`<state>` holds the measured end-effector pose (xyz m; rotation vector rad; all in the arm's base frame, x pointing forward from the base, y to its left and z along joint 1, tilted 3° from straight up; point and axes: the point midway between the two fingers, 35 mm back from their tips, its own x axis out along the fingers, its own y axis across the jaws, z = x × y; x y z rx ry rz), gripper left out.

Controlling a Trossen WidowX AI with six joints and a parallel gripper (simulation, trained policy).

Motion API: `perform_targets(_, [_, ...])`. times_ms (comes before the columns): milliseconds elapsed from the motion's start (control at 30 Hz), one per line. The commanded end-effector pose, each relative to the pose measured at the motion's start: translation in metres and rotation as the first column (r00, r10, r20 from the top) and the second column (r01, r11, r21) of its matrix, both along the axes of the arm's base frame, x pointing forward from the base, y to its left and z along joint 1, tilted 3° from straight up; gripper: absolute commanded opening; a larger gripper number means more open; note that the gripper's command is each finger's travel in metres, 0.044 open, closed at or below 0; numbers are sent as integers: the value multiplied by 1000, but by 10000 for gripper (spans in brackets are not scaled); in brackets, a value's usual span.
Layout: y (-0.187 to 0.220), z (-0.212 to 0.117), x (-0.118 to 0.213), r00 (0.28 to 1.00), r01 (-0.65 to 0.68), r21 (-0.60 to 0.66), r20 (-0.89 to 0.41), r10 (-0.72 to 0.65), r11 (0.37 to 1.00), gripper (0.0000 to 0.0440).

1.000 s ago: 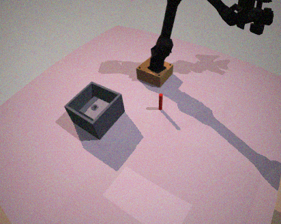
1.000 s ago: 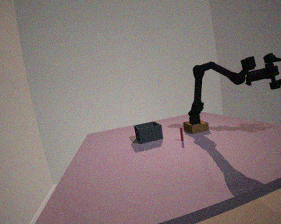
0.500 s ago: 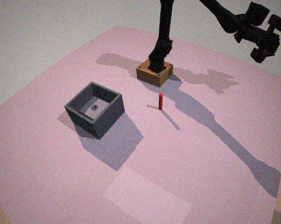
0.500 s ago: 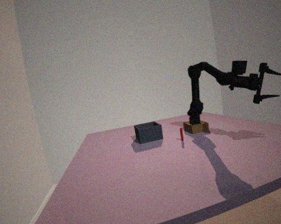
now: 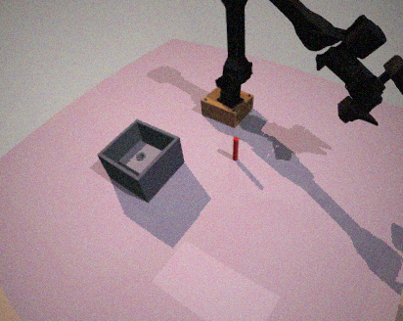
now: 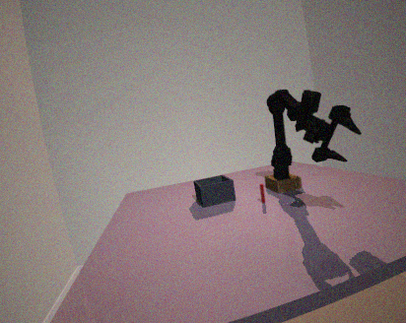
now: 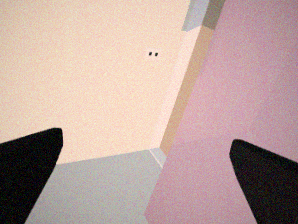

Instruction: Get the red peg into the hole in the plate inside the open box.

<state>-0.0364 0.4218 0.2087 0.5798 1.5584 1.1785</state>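
- Top view, item one: one upright, slim red cylindrical peg [image 5: 236, 149] [image 6: 262, 193], standing on the pink tabletop [image 5: 62, 196] [image 6: 161, 246] [image 7: 250, 75], outside the box and apart from it. I see a stretch of pink between the two.
- Top view, item two: one open-topped, dark grey square box [image 5: 161, 171] [image 6: 216, 193] with straight walls; at its bottom, a light grey plate [image 5: 152, 151] with one dark round hole.
- Top view, item three: one brown wooden base block [image 5: 218, 114] [image 6: 284, 186] under the black jointed arm [image 5: 236, 29] [image 6: 280, 128]. The peg stands near this block, on the side toward the middle of the table.
- Top view, item four: one black two-fingered gripper [image 5: 393, 113] [image 6: 353, 147] [image 7: 148, 142], fingers spread wide, well away from peg and box.
- Exterior view: I read the gripper as raised above the tabletop, its fingertips angled downward and outward, with open air around them. The peg stands between box and wooden block, nearer the block.
- Wrist view: two black fingers, one at each side, with a broad gap; they hold nothing and touch nothing I can see. Between them the table's edge runs on a slant, pink on the right, a pale peach surface and a grey one on the left.
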Motion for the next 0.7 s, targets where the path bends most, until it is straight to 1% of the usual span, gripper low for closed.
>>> perform_targets(0, [-12,-5,42,994,104,-57,28,-103,993,440])
perform_targets(167, [-35,-9,99,967,255,-132,60,-249,958,440])
perform_targets(333, [-65,-12,147,917,399,-204,96,-387,894,440])
perform_targets(500, [-101,-17,185,852,522,-286,134,-506,804,440])
perform_targets(667, [-139,-27,209,782,613,-381,172,-598,692,440])
